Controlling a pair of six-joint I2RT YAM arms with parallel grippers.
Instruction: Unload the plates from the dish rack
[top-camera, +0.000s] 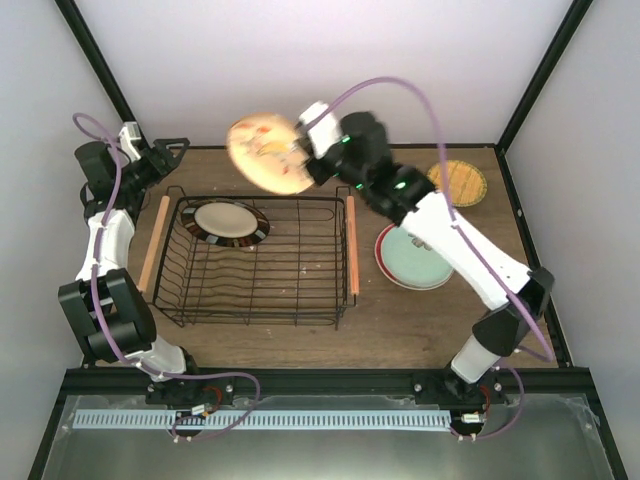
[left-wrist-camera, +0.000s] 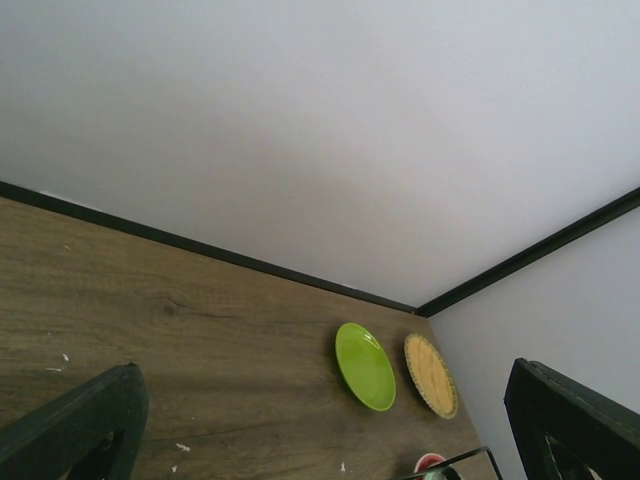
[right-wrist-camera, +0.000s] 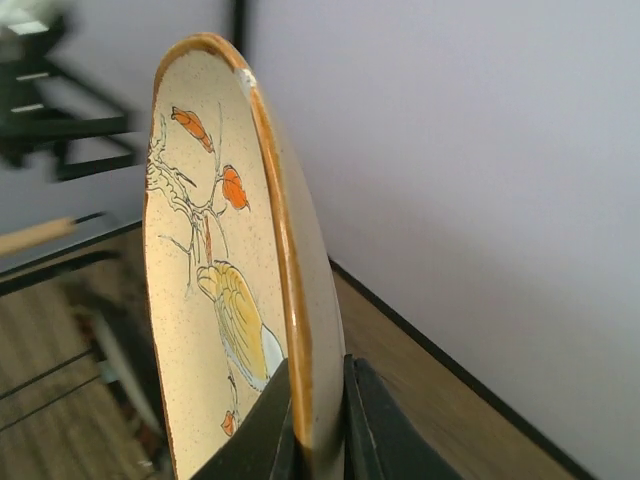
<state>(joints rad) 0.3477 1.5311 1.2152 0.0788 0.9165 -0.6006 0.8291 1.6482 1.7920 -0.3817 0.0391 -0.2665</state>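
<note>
Brown wooden table (top-camera: 400, 330), white walls, black frame along the edges. Black wire dish rack (top-camera: 255, 300) sits centre-left on the table, with a wooden rod handle (top-camera: 153, 243) on its left side and another (top-camera: 352, 245) on its right.

Right gripper (right-wrist-camera: 318, 425) is closed on the rim of a beige plate (top-camera: 268, 152) painted with a bird and orange leaves. The plate is up in the air over the rack's far edge, held on edge. In the right wrist view both fingers (right-wrist-camera: 262, 430) pinch the rim from either side; the plate's bottom part is cut off by the frame.

Left gripper (top-camera: 176, 152) is off the rack's far-left corner, jaws wide apart, nothing between them. The left wrist view shows only the two finger ends at the bottom corners.

One cream plate with a dark striped rim (top-camera: 230, 221) is left in the rack, at its far-left corner, leaning.

On the table right of the rack: a pale teal plate (top-camera: 418, 262) stacked on a red-rimmed plate (top-camera: 381, 250), partly covered by the right arm. Orange gridded plate (top-camera: 462, 183) sits at the far right. Lime-green plate (left-wrist-camera: 365, 365) lies just beside it in the left wrist view; from the top camera the arm hides it.
</note>
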